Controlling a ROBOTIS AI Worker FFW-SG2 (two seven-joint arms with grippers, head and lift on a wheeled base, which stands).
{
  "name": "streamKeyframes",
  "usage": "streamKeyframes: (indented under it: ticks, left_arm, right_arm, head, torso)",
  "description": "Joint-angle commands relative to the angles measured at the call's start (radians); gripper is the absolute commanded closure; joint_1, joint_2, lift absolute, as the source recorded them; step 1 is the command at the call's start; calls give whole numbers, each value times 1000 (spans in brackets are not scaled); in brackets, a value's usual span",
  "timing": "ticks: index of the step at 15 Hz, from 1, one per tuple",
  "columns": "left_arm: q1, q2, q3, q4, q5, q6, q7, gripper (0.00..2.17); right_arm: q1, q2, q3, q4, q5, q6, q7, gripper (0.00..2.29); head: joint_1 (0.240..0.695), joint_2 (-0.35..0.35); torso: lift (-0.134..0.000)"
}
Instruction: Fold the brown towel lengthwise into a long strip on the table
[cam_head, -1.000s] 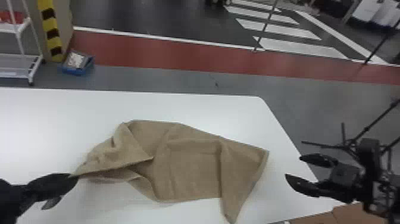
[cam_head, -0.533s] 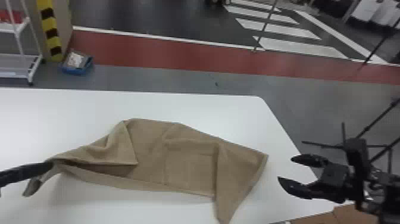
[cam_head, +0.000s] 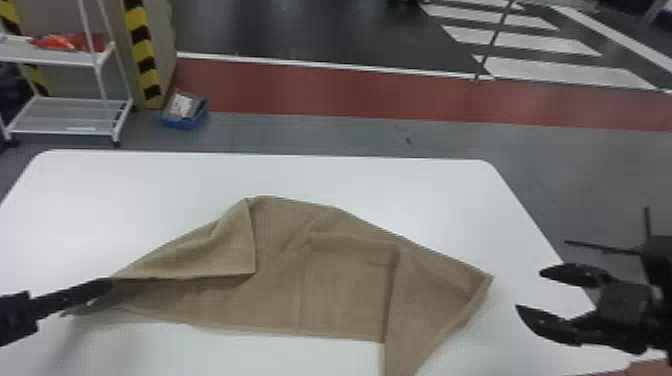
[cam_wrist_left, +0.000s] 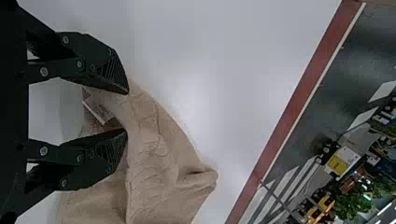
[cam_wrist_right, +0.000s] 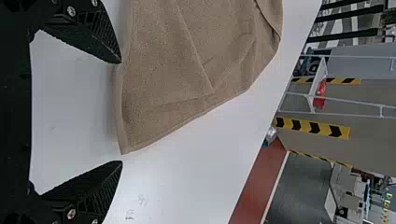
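Towel is lying rumpled across the middle of the head view on the counter, a flap doubling over its left part; left pincer is standing spread at its lower-left end, right pincer gaping near its right corner. Seemingly still needing squaring before the lengthwise fold: best be pinching end corners shallowly, drawing low and evenly, smoothing that flap first.

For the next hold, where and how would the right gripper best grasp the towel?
I'd take the towel by its right corner, bringing the right gripper in from the right, low over the table. That corner tapers outward towards the open fingers and looks nearly flat.
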Motion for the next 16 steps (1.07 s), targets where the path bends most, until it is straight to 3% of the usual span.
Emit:
streamKeyframes:
  ticks: [1, 7, 8, 10, 12, 16]
  left_arm:
    - [5, 2, 26, 0, 4, -2, 22, 36]
    - [70, 54, 28, 0, -37, -106, 50, 36]
    - [110, 61, 26, -38, -66, -155, 32, 36]
    - [182, 60, 3, -121, -186, -272, -17, 36]
    - [214, 58, -22, -156, -247, -309, -14, 36]
    - [229, 57, -15, -169, -249, -321, -21, 36]
  right_arm:
    - [0, -2, 9, -6, 12, 0, 0, 124]
    - [3, -4, 26, -38, 18, 0, 14, 124]
    - [6, -4, 27, -49, 19, 0, 16, 124]
    - [9, -7, 53, -69, 42, 0, 31, 124]
    - [24, -7, 135, -124, 105, 12, 60, 124]
    - [50, -20, 379, -185, 242, 101, 88, 127]
  head:
    - [695, -186]
    - [695, -119]
    - [695, -99]
    - [695, -80]
    - [695, -62]
    - [695, 26]
  torso:
    - [-93]
    - [-93]
    - [-93]
    - [-93]
    - [-93]
    - [-93]
